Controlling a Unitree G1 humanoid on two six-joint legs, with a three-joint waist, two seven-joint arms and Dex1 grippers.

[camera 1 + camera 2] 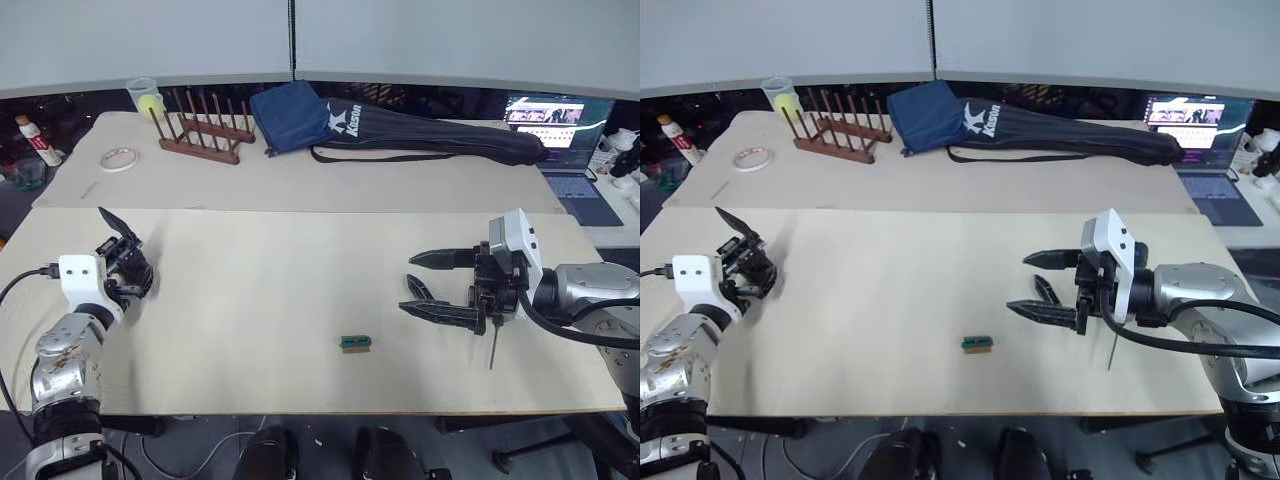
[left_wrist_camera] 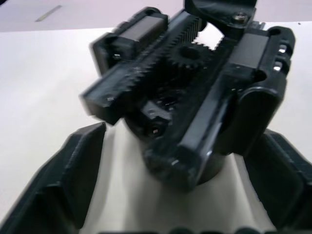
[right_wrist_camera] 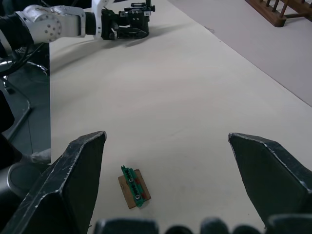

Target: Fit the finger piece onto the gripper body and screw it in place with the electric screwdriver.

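From the left eye view I find the gripper body [image 1: 125, 265] near the table's [image 1: 280, 300] left edge, between the left gripper's open fingers; the right gripper [image 1: 437, 284] hangs near the right edge, fingers wide and empty, a thin metal rod [image 1: 493, 348] slanting down beside it. The left wrist view adds the rack and pinion on the body's top: I judge it rigid, fairly heavy plastic, best gripped round the barrel base, clear of the gears. The right wrist view adds a small green block [image 3: 132, 187] lying near the front edge.
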